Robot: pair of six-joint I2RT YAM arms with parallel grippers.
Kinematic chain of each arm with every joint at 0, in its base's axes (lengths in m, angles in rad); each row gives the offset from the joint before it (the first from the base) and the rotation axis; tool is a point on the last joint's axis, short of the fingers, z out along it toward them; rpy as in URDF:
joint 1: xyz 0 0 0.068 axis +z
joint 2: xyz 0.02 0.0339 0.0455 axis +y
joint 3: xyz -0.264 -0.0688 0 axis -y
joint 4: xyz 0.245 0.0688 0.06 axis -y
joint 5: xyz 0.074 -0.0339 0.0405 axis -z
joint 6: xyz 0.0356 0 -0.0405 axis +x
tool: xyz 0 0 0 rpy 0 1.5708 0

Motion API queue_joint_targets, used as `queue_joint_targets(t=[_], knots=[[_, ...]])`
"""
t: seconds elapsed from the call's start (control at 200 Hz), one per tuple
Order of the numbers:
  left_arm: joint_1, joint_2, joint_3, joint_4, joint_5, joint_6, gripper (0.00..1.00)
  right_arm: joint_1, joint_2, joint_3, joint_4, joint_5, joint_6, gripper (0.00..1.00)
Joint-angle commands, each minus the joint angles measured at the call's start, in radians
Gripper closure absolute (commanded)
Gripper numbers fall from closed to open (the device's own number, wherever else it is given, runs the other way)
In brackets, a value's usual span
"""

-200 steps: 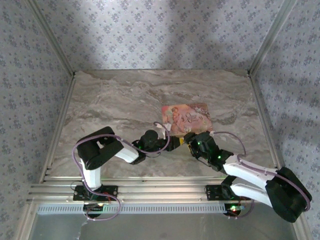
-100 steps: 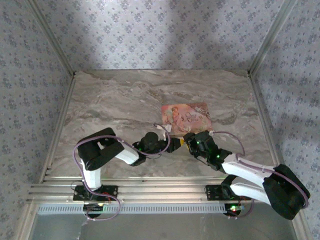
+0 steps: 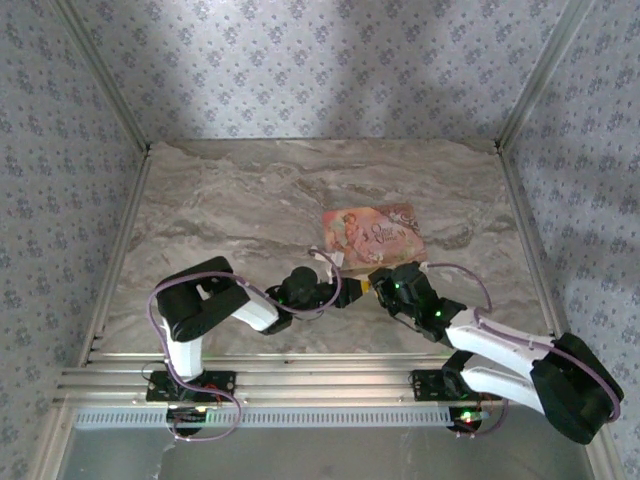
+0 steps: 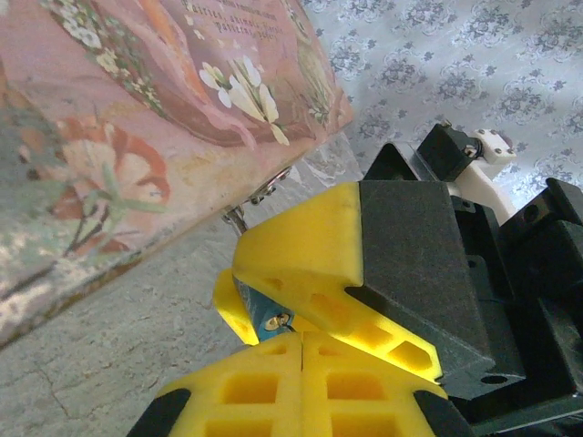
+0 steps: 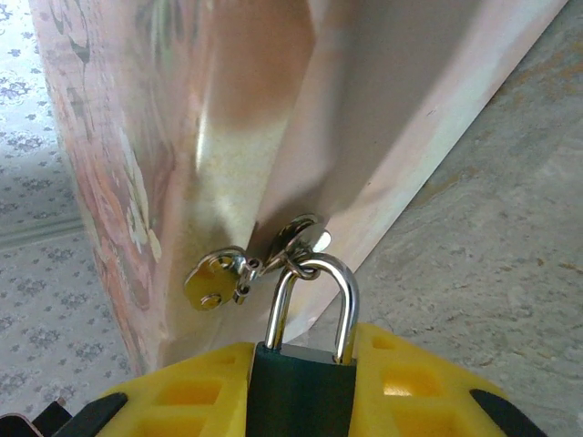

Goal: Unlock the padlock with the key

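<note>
Padlock at lower centre of right wrist view, clamped by right gripper; shackle seated, threaded through box hasp. Left gripper pinched closed just beside; key indiscernible. Unlocking looks pending.

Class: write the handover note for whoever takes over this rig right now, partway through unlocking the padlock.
Right gripper: shut on the padlock, its shackle through the hasp on the box.
Left gripper: shut, tips against the padlock's underside; key not clearly visible.
Done: padlock held steady, grippers meeting at the box front.
Left: seat the key, turn it, free the shackle, which looks closed.
</note>
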Motion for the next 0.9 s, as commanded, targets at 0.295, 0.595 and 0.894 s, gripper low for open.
queue_joint_targets(t=[0.295, 0.595, 0.894], knots=[[-0.020, 0.030, 0.003, 0.034, -0.038, -0.008, 0.88, 0.006, -0.127, 0.003, -0.189, 0.064, -0.070, 1.00], [-0.020, -0.073, -0.040, -0.093, -0.101, 0.074, 0.69, -0.064, -0.035, 0.124, -0.423, -0.120, -0.342, 1.00], [0.007, -0.224, -0.066, -0.327, -0.167, 0.177, 0.70, -0.057, 0.217, 0.403, -0.706, -0.211, -0.711, 1.00]])
